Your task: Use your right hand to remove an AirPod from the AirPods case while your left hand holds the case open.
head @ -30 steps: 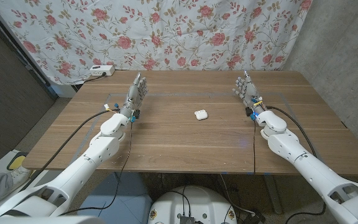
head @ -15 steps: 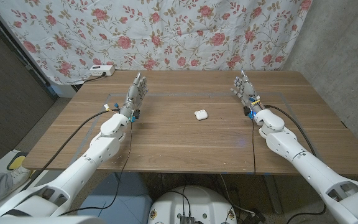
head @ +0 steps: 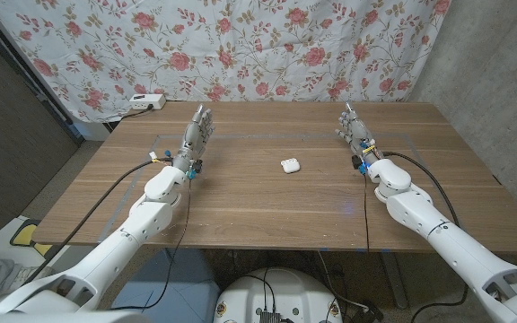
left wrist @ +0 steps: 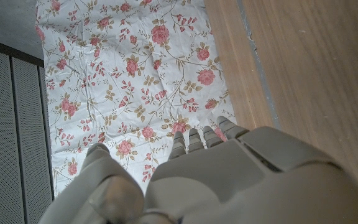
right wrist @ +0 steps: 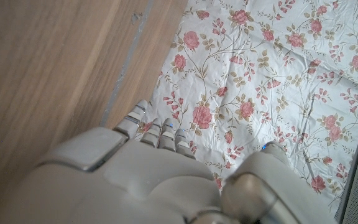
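Not yet begun: small white closed AirPods case mid-table between empty left hand and right hand, fingers extended; next, probably left reaching for case.

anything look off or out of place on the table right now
Nothing stands out. The AirPods case sits closed near the middle of the table, apart from both hands. The left hand and right hand wait at the sides, holding nothing.
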`<action>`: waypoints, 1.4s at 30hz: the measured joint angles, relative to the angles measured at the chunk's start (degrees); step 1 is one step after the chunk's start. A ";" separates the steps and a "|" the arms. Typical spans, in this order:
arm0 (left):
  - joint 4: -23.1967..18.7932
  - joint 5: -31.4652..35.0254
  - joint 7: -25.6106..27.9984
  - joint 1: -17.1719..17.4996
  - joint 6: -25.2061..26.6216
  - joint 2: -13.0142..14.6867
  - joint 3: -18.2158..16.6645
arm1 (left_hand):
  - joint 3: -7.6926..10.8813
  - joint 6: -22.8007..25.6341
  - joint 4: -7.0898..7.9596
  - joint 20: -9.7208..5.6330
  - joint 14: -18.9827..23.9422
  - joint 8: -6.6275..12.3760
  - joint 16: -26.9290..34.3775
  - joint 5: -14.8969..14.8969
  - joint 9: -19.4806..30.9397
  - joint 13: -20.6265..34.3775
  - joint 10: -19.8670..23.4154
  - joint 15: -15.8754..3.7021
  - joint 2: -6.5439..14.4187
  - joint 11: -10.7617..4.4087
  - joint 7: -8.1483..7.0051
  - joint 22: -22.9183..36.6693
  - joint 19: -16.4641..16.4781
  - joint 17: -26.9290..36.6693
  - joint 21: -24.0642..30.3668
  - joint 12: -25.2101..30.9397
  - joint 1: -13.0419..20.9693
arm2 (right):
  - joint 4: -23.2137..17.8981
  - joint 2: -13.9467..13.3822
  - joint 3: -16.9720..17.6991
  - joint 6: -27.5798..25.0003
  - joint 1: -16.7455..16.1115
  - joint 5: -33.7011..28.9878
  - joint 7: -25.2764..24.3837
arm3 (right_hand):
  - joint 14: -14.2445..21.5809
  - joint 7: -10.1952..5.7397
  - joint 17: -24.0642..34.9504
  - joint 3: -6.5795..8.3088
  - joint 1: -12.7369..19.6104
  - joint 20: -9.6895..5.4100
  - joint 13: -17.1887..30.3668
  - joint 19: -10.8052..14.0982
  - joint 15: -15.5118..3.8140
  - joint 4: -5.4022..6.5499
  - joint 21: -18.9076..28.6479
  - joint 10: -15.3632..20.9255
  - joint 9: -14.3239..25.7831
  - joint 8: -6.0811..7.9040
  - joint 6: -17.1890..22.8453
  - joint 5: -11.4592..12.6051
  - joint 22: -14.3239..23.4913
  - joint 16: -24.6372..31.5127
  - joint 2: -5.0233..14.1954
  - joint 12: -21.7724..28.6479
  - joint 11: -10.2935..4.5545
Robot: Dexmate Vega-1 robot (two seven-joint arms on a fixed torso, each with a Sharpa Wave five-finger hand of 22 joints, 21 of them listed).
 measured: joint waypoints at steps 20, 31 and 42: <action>-0.24 1.20 1.11 0.96 -0.41 -0.76 1.04 | 0.24 0.00 -0.24 0.00 0.00 0.00 0.00 0.00 -0.01 -0.01 0.23 0.00 0.00 -0.22 0.01 0.00 0.00 -0.01 0.00 0.23 0.00 | -5.89 -2.51 0.62 -0.08 -4.68 -5.21 -6.32 | 1.47 0.84 -0.01 0.61 2.71 -0.97 0.00 2.21 0.79 -1.74 0.56 1.96 -0.01 0.23 -0.38 -0.33 -0.01 0.45 0.15 0.85 2.11; -0.54 1.28 1.27 1.42 0.22 -0.43 1.13 | 0.24 0.00 -0.24 0.00 0.00 -0.01 0.00 0.00 -0.01 -0.01 0.23 0.00 0.24 -0.22 0.01 -0.01 0.00 -0.01 0.00 0.23 0.24 | -9.06 -3.57 0.75 -2.89 -6.01 -8.14 -9.75 | 1.68 1.14 -0.01 0.85 3.24 -0.97 0.00 2.82 1.01 -1.97 0.56 1.97 -0.01 0.23 -0.08 -0.33 -0.01 0.45 0.23 0.85 2.13; -0.62 0.82 0.66 1.76 0.12 -0.29 1.09 | 0.48 0.00 -0.48 0.00 0.01 -0.01 0.00 0.00 -0.01 -0.02 0.22 0.00 0.24 -0.22 0.01 -0.01 0.00 -0.01 0.00 0.23 0.24 | -11.69 -4.34 0.83 -5.26 -7.36 -9.59 -11.56 | 1.44 1.14 0.27 0.87 4.43 -0.03 0.28 1.87 1.46 -2.47 0.33 1.97 -0.01 0.23 -0.08 -0.39 -0.01 0.45 0.36 0.85 2.13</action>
